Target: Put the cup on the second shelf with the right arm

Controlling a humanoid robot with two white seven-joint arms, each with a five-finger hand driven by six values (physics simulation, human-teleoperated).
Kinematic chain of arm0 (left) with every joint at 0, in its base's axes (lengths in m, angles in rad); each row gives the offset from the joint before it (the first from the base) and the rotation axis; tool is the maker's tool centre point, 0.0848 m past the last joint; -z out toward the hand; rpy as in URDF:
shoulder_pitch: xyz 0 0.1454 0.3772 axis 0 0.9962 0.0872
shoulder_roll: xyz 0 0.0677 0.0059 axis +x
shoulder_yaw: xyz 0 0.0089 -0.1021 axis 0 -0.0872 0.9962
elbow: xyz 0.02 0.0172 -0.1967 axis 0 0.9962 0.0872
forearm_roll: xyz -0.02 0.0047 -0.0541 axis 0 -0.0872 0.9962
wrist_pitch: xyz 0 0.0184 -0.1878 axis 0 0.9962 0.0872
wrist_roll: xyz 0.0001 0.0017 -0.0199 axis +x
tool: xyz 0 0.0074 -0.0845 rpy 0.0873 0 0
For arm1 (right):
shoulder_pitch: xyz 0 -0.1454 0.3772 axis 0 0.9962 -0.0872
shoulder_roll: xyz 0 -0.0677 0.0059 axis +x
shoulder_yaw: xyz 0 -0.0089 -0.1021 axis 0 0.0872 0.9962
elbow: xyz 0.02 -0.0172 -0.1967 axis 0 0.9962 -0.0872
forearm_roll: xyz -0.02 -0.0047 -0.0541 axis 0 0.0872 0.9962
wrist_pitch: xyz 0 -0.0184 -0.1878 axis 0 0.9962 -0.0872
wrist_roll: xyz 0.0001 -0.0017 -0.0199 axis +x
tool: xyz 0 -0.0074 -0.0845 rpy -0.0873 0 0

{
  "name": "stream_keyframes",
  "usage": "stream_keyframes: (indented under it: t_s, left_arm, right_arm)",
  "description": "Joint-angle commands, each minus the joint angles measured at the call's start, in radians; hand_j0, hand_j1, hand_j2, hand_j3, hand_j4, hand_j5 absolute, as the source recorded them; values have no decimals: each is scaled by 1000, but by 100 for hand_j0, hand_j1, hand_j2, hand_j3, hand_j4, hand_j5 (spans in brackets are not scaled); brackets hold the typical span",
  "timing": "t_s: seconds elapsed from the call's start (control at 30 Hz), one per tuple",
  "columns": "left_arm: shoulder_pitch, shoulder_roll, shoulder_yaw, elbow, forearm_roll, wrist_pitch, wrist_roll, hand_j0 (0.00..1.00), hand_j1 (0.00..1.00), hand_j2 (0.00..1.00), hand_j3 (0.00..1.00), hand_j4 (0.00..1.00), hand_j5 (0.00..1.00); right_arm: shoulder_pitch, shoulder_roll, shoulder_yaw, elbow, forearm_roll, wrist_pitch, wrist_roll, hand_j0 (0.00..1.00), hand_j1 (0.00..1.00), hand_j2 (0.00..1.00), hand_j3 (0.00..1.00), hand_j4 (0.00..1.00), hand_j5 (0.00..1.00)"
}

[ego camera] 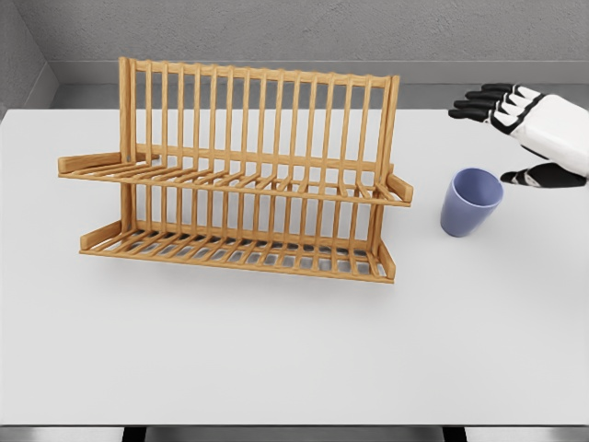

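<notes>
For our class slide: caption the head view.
Right hand, fingers open, beside the upright blue cup on the table, right of the empty wooden rack.

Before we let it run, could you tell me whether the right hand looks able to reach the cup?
Probably yes: the right hand is open just right of the upright cup, with nothing between them.

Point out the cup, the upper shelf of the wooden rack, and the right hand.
cup (pixel 469 207): head view, on its outer wall.
upper shelf (pixel 230 178): head view, on its slats.
right hand (pixel 525 138): head view, between fingertips and thumb.
</notes>
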Motion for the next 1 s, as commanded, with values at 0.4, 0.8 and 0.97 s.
stream_keyframes:
  t_s: [0.4, 0.8, 0.97]
  left_arm:
    - [0, 0, 0, 0, 0, 0, 0, 100, 100, 100, 100, 100, 100]
    - [0, 0, 0, 0, 0, 0, 0, 100, 100, 100, 100, 100, 100]
    - [0, 0, 0, 0, 0, 0, 0, 100, 100, 100, 100, 100, 100]
  right_arm:
    - [-57, -62, -2, 104, -2, -5, 407, 100, 100, 100, 100, 100, 100]
    - [-328, 25, 321, 257, 0, -5, 407, 100, 100, 100, 100, 100, 100]
    - [-342, 48, 342, 270, 1, -5, 407, 100, 100, 100, 100, 100, 100]
